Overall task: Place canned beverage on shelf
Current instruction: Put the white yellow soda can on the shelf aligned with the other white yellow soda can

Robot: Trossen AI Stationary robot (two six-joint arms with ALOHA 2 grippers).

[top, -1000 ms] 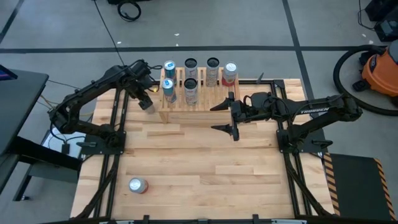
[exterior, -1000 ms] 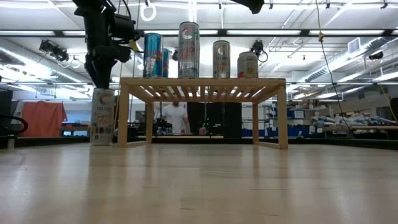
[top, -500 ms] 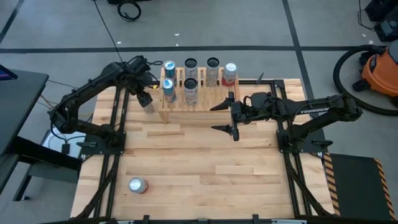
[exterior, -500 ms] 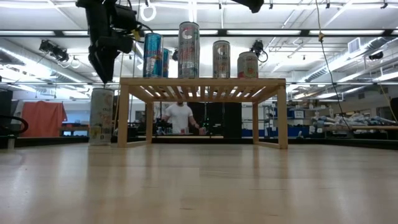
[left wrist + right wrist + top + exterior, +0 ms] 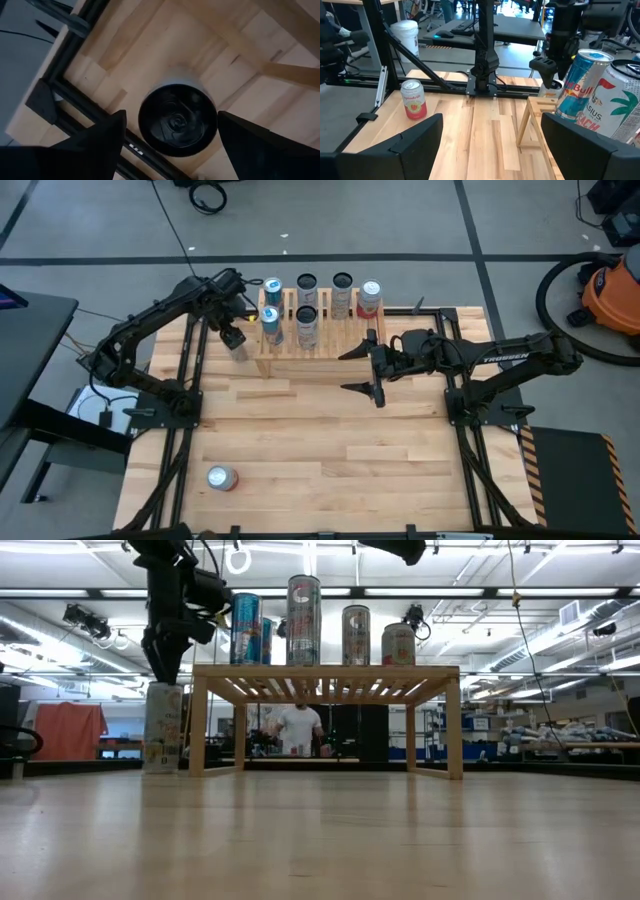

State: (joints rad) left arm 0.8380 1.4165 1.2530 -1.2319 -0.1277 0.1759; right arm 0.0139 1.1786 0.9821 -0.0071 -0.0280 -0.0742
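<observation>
A pale canned beverage (image 5: 163,728) stands upright on the table just left of the shelf (image 5: 312,338), its dark top (image 5: 177,120) showing in the left wrist view. My left gripper (image 5: 233,337) hangs right above it, pointing down and open, with a finger on either side of the can's top and not touching it. The single-tier slatted shelf (image 5: 325,675) carries several upright cans (image 5: 306,320). My right gripper (image 5: 360,370) is held level and open over the table, at the shelf's right front corner, with nothing between its fingers.
A red can (image 5: 221,478) stands alone near the table's near-left corner, also seen in the right wrist view (image 5: 413,100). Bare planks lie between it and the shelf. Black frame rails (image 5: 190,380) run along the table's sides. A person (image 5: 298,728) moves in the room behind.
My left gripper has shifted a little toward the far edge above the pale can, staying open. The can has kept upright in its place beside the shelf. The person behind the table has walked to the right.
</observation>
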